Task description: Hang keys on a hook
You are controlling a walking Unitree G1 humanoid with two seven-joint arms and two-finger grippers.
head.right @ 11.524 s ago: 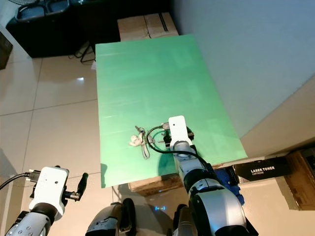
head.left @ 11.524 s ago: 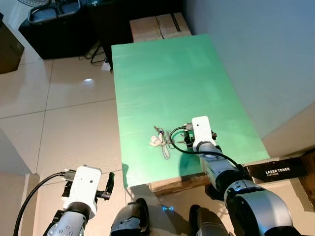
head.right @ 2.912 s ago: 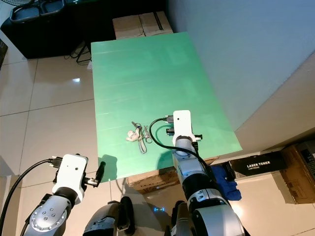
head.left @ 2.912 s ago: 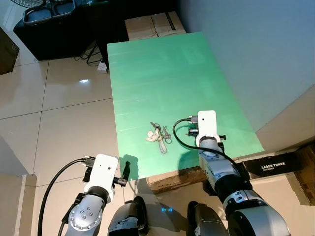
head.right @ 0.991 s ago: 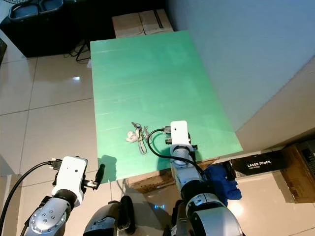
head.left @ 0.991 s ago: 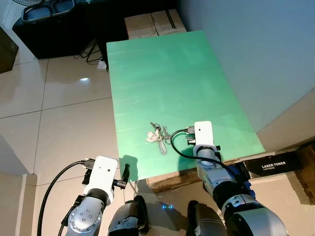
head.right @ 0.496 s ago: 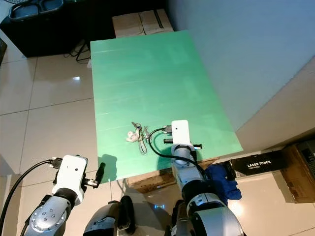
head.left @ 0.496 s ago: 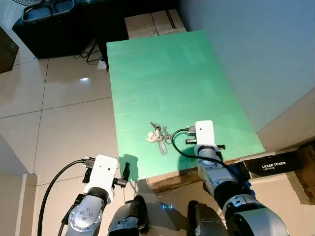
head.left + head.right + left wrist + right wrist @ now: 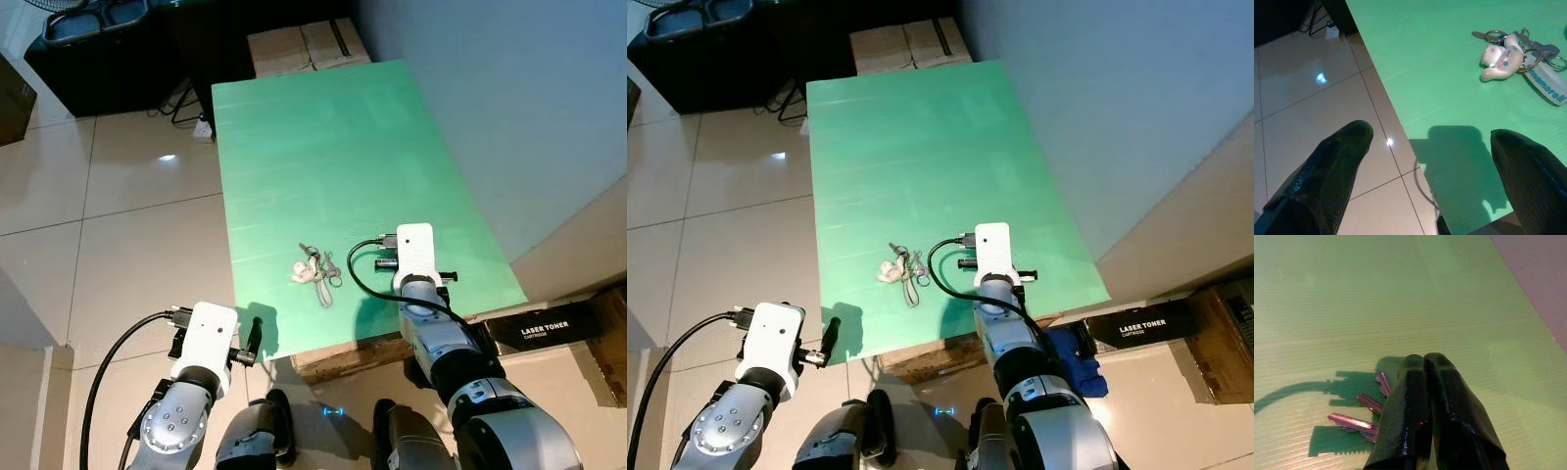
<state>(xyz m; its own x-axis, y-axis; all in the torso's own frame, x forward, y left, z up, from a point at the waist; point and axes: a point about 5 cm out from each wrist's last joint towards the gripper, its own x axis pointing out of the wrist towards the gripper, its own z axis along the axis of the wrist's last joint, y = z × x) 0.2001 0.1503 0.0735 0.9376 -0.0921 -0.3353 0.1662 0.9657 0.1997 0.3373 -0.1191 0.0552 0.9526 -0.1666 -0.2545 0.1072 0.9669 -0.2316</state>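
Silver arms reach forward from the robot's body. Left tool [image 9: 1425, 166], fingers spread wide, hangs low beside the near left edge of the green worktop [image 9: 323, 137], over the tiled floor [image 9: 118, 235]. Right tool [image 9: 1425, 364], fingers pressed together and empty, sits over the worktop just right of the keys [image 9: 315, 268], which lie flat with a white charm and lettered tag. Nearby, a black box [image 9: 544, 329] reads "LASER TONER".

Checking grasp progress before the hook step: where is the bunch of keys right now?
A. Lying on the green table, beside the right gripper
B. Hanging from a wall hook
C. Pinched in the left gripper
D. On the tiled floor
A: the keys lie flat on the green table, apart from the right gripper, whose fingers are shut on nothing.
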